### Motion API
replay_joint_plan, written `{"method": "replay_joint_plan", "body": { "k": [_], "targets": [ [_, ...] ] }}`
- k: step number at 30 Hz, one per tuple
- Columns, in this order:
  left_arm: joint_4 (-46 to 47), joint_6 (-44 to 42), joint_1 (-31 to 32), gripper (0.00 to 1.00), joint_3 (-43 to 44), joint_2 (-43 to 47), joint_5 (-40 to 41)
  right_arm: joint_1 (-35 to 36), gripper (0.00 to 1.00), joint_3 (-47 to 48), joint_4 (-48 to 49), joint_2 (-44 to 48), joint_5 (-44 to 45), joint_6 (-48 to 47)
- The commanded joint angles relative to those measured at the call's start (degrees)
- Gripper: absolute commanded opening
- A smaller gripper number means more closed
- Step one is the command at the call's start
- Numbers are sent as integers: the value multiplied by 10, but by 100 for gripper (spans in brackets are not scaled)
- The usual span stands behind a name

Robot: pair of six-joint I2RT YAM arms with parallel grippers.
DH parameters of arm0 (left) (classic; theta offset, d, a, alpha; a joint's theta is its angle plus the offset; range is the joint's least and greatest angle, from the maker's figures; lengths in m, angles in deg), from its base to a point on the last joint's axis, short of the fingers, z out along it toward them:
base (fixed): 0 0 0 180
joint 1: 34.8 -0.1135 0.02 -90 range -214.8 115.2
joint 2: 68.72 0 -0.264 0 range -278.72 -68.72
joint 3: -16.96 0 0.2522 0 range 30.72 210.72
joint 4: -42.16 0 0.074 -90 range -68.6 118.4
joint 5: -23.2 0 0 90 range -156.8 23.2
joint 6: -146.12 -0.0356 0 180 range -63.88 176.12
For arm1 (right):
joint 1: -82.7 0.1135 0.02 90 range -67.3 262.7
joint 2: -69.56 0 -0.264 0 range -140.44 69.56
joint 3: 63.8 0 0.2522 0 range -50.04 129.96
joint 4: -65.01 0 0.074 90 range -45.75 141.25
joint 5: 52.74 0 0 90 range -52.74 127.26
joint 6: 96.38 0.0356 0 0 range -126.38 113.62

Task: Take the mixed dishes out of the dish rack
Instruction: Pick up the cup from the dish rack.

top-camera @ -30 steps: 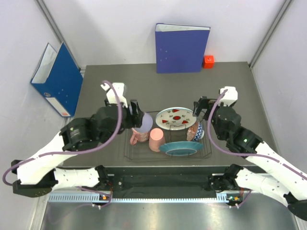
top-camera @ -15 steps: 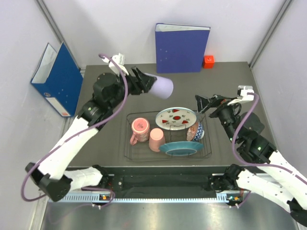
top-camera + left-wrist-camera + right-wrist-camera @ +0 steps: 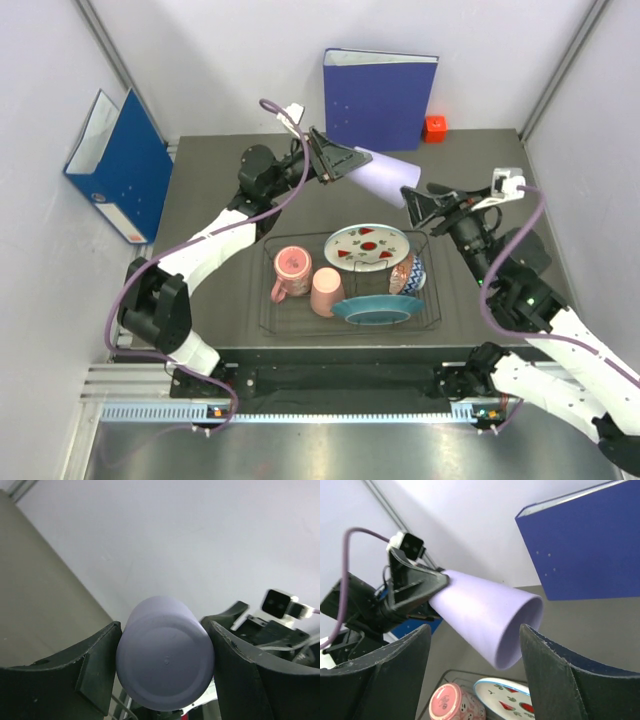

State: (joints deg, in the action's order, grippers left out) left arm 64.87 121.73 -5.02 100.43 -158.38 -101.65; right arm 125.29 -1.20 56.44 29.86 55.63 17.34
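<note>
left arm point(image 3: 215, 235) extended forward, left gripper point(image 3: 358, 160) clamping lavender cup point(image 3: 388, 176) by its base; right gripper point(image 3: 420, 206) spread wide, facing its mouth.

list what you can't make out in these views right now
- small patterned bowl: top view, partly behind the white plate, pattern too small to read.
- dish rack: right wrist view, mostly cut off by the bottom edge.
- inside of the lavender cup: left wrist view shows only its base.
- whether the right gripper touches the cup: top view, the cup's mouth overlaps it.
</note>
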Motion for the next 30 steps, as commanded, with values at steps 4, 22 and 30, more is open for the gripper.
{"method": "replay_joint_plan", "body": {
  "k": [4, 22, 30],
  "targets": [
    [131, 48, 0, 0, 11, 5, -38, -63, 71, 28, 59, -62, -113, 40],
    [40, -7, -2, 69, 2, 13, -19, -84, 0, 38, 70, -86, -146, 49],
    [-291, -209, -14, 99, 26, 139, 241, -110, 0, 181, -164, -102, 119, -7]
  ]
}}
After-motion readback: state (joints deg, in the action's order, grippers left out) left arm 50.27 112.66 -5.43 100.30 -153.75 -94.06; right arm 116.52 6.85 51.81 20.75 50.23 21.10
